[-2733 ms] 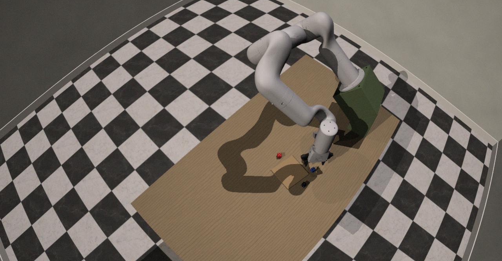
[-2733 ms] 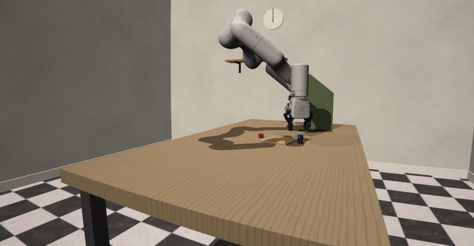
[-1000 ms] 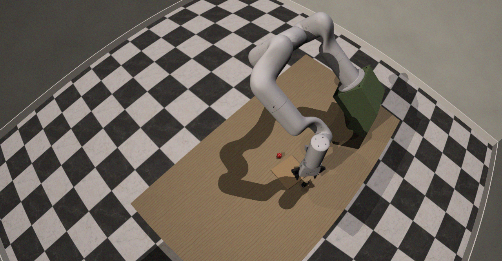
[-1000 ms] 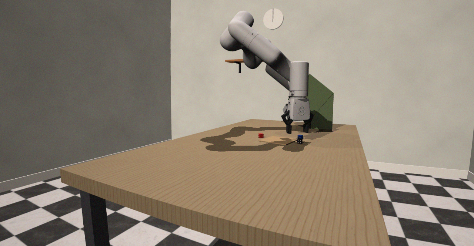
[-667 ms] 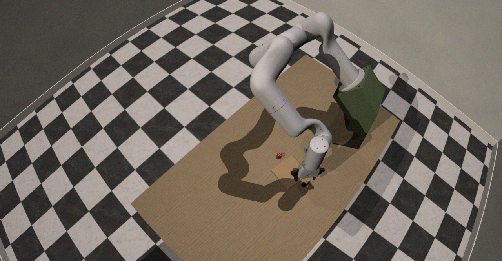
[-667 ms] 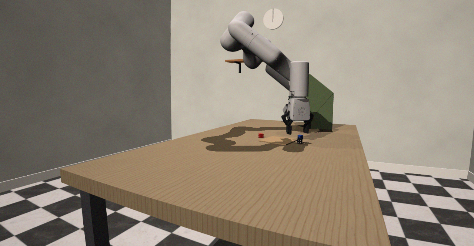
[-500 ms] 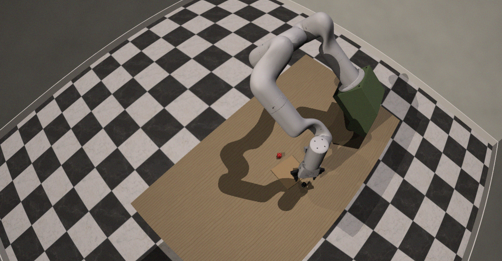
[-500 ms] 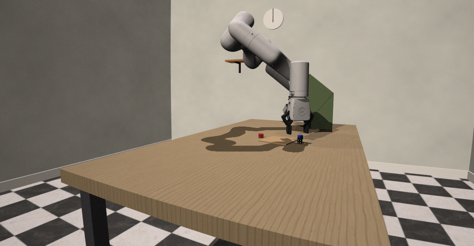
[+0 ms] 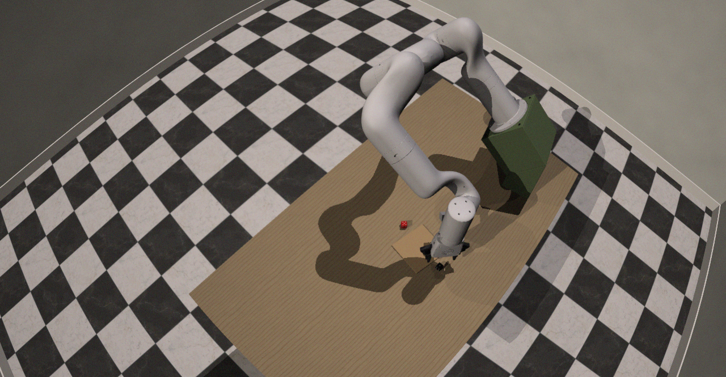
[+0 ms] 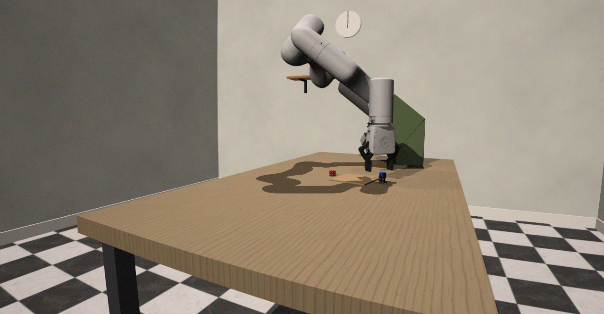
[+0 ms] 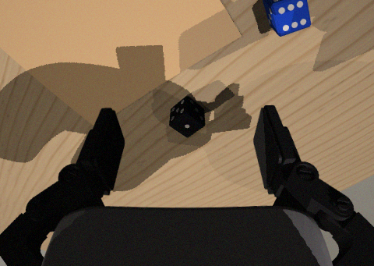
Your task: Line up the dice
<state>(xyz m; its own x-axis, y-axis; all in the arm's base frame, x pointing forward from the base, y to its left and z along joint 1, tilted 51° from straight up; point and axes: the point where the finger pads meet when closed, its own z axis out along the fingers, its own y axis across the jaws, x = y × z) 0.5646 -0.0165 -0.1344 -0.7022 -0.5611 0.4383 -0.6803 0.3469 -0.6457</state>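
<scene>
My gripper (image 11: 188, 123) is open and empty and hangs above the black die (image 11: 186, 116), which lies on the bare table just off the mat's edge. The black die also shows in the top view (image 9: 439, 266) and in the exterior view (image 10: 381, 180). The blue die (image 11: 287, 10) lies on the table beyond it, also off the mat (image 11: 99, 1); its near face shows six pips. The red die (image 9: 403, 224) (image 10: 332, 172) lies on the table on the mat's other side. The tan mat (image 9: 413, 245) lies flat with no die on it.
The green base block (image 9: 520, 143) stands at the table's far end behind the arm. The arm's shadow falls across the mat and the table around it.
</scene>
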